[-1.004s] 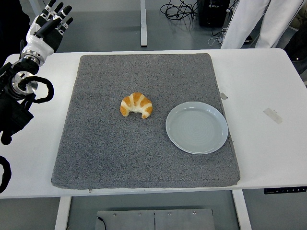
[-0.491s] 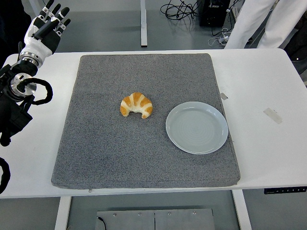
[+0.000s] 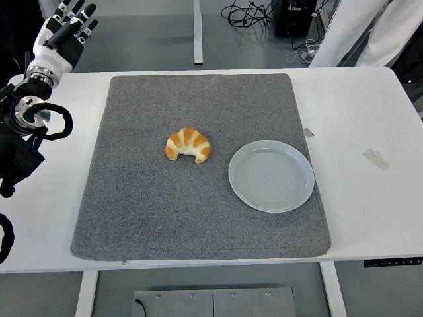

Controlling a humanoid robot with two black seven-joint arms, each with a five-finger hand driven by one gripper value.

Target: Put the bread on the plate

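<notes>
One croissant-shaped bread (image 3: 188,144), golden, pale-striped, on grey mat (image 3: 145,218) | plate (image 3: 271,175) pale blue, bare, just right | left hand (image 3: 59,36) raised far-left, fingers spread, holding nothing

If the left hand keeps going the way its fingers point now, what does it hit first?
Nothing that shows, probably. The left hand is raised at the table's far left corner, fingers spread and pointing up and away past the far edge. The bread and plate lie off that line.
</notes>
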